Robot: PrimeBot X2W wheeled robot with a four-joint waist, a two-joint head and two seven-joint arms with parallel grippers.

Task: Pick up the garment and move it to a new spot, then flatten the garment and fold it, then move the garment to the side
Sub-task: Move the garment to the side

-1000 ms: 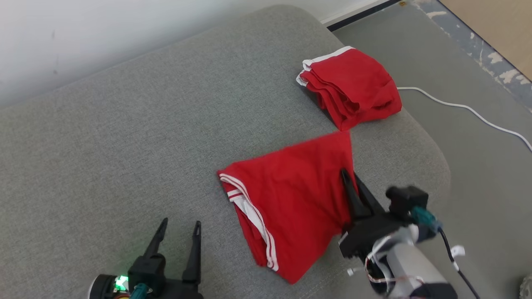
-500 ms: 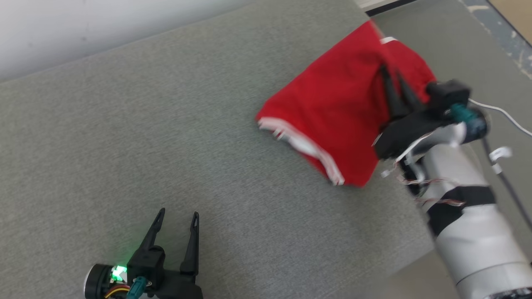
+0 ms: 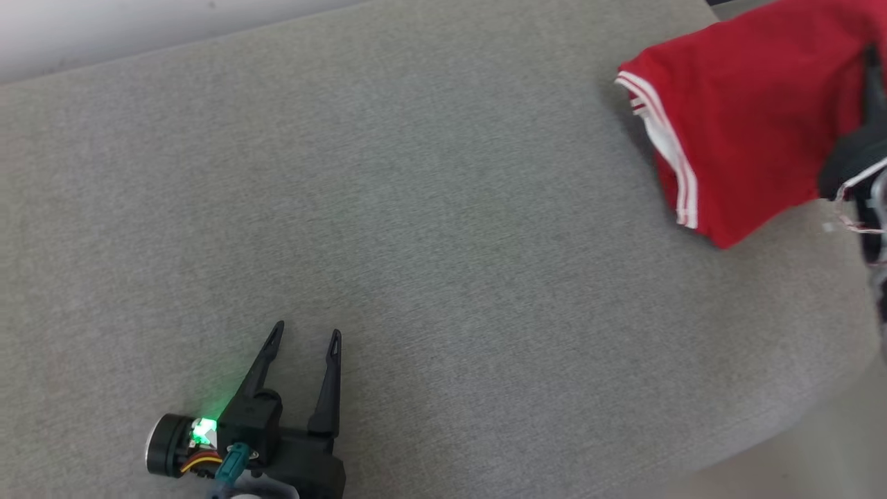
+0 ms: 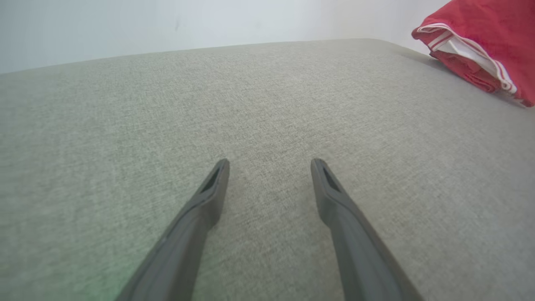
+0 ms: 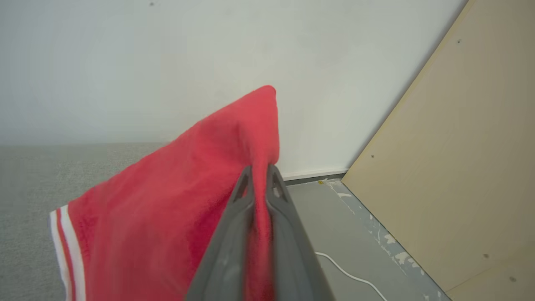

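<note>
Soft cloth on coarse weave

The garment [image 5: 167,217], pinched in the jaws of the right gripper [image 5: 259,169], was soft matt knit. The cushion [image 4: 267,104] under the jaws of the left gripper [image 4: 270,161] was rough grey weave.

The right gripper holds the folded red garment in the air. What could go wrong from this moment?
1. The right gripper pinches the garment at one edge only; the rest hangs, so the fold may open.
2. It hangs near the right edge of the cushion; a slip could drop it on the floor.
3. The open left gripper is far away and cannot help catch it.
</note>
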